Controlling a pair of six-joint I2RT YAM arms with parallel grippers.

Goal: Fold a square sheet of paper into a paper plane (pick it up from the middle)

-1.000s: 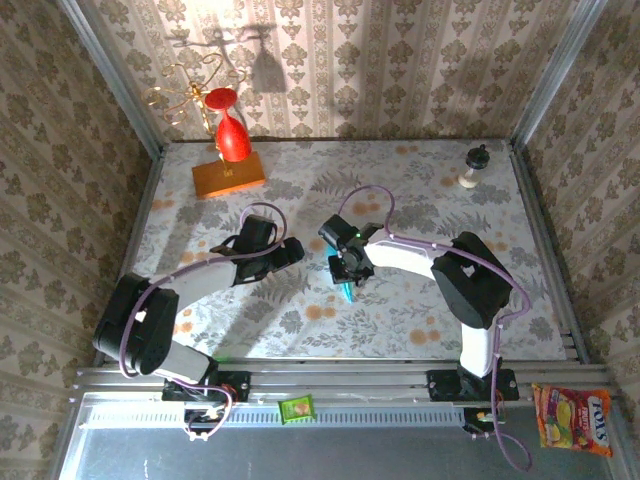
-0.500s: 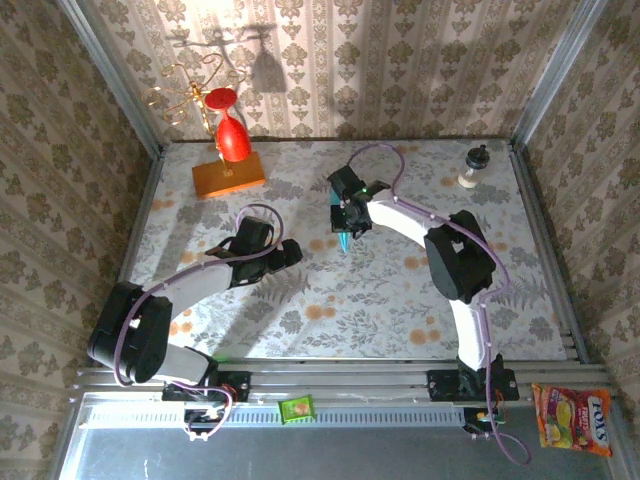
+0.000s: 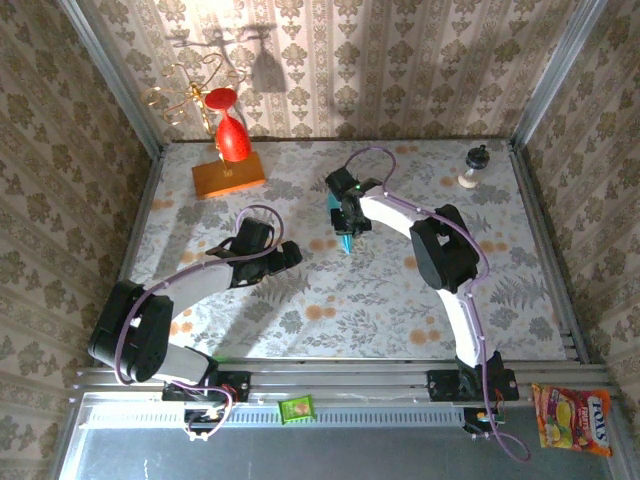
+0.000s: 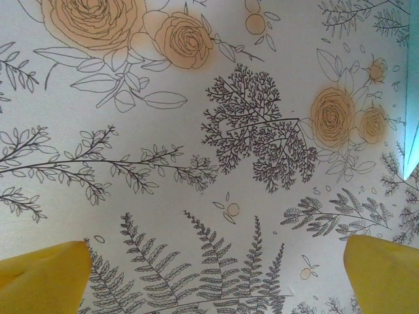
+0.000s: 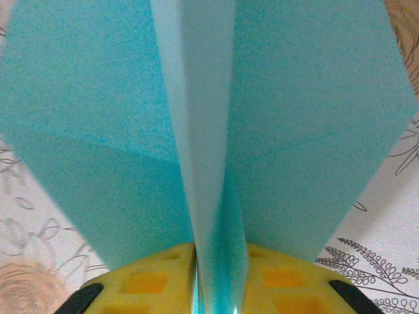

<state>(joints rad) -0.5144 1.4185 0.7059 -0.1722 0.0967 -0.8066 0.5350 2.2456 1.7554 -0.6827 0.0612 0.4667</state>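
Plane (image 5: 301, 131): light-blue paper dart, fully folded, with a sharp centre crease. Two flat wings spread to either side of a narrow keel. The keel sits between the right gripper's (image 5: 219, 288) pads. In the top view it is mid-table, toward the far side, pointed end facing the near edge.

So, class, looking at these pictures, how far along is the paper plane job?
Done: the folding looks finished; the paper plane shows two wings and a centre crease. In hand: the right gripper pinches its centre fold over the table. The left gripper hangs open, holding nothing. Left: probably just setting the plane down and letting go.
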